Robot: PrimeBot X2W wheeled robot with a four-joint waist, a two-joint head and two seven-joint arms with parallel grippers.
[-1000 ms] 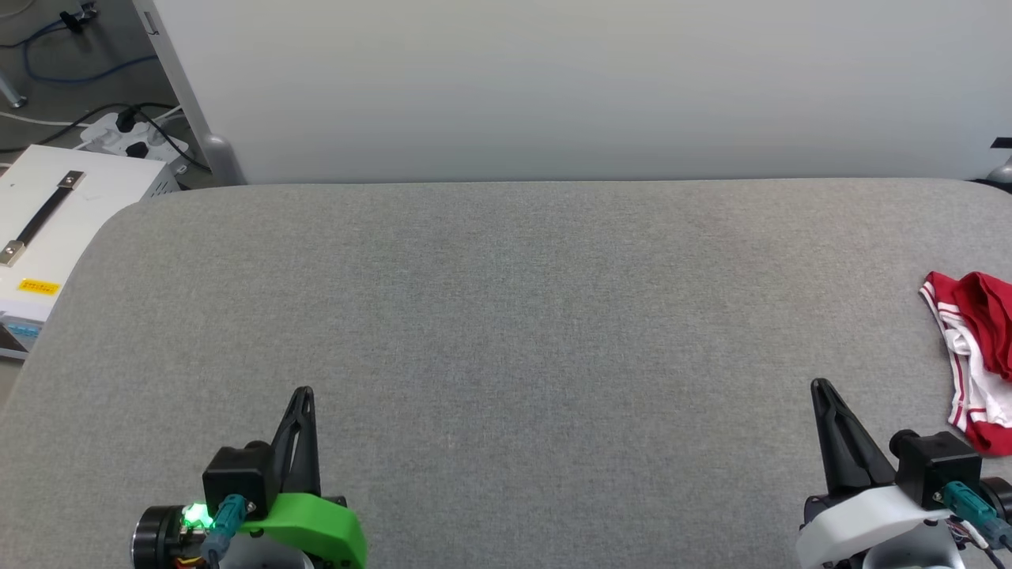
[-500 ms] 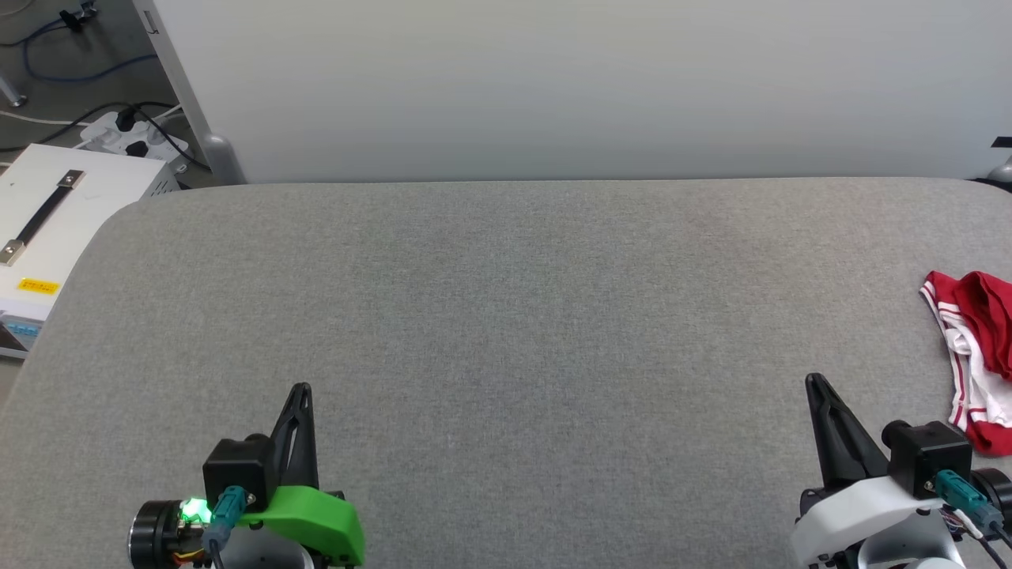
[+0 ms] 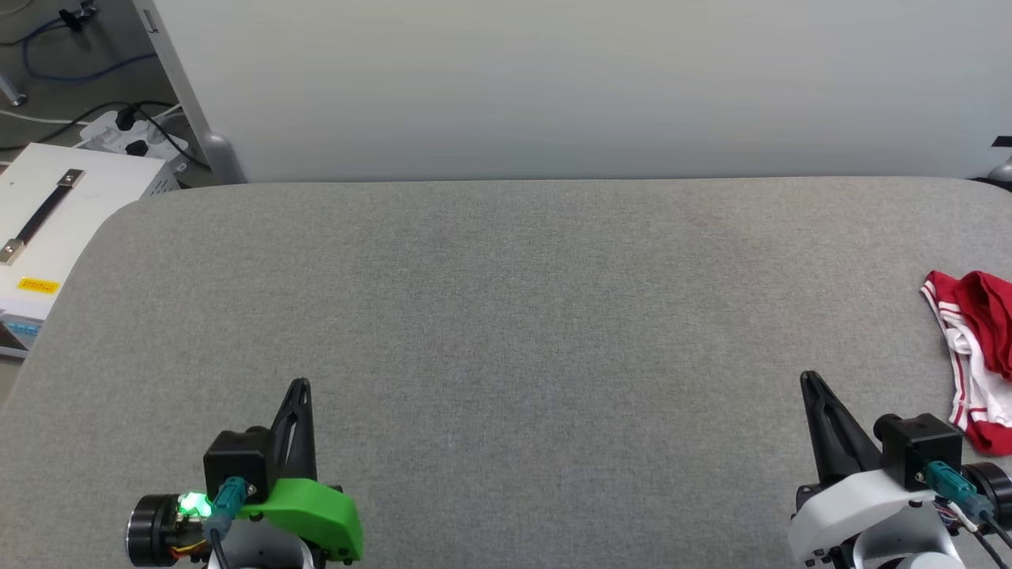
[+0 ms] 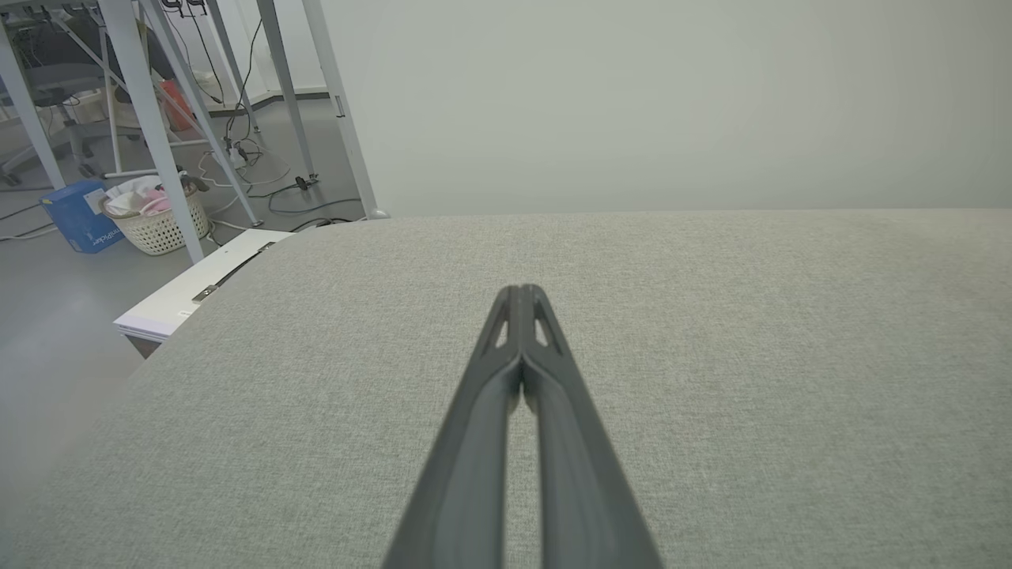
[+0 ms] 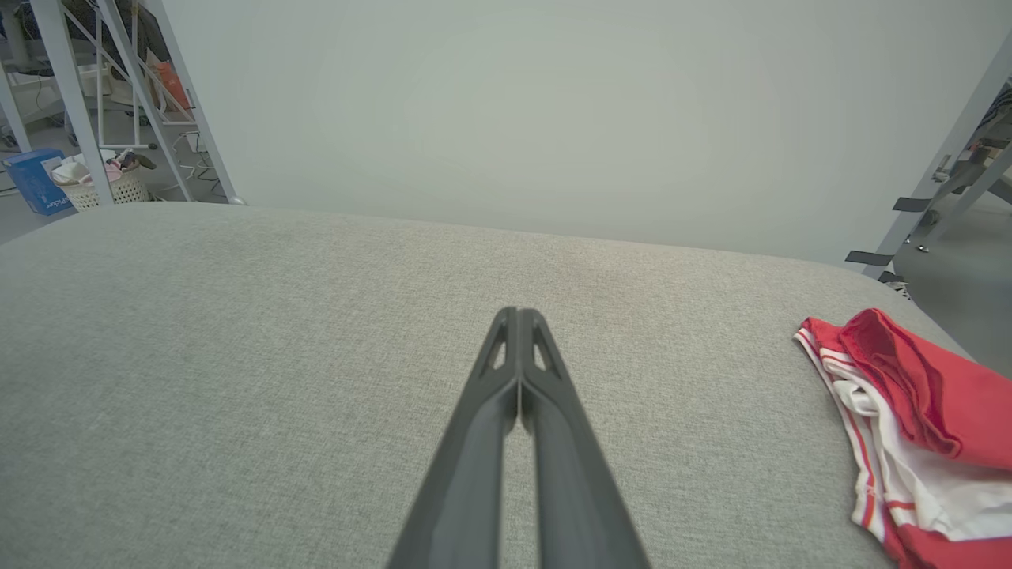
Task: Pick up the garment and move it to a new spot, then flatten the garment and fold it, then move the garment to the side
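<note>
A grey cloth-covered bench (image 3: pixel 506 316) fills the head view, with a pale wall panel (image 3: pixel 553 87) behind it at 12 o'clock and a white case (image 3: pixel 71 213) on the floor at about 10 o'clock. At 7 o'clock is the left hand (image 3: pixel 299 389), its two dark fingers pressed together and holding nothing. At 5 o'clock the right hand (image 3: pixel 808 378) is the same, fingers closed and nothing between them. At about 3 to 4 o'clock the garment (image 3: pixel 976 356) lies at the right side of the bench, bunched in loose layers of red and white, partly cut off by the picture edge. This fits a heap that waits to be taken, or one already put aside, though I see no neat fold. The risk, I think, is this place: the cloth is close to the bench edge, so a push or a pinch on only one layer could drag it over or open it more.
</note>
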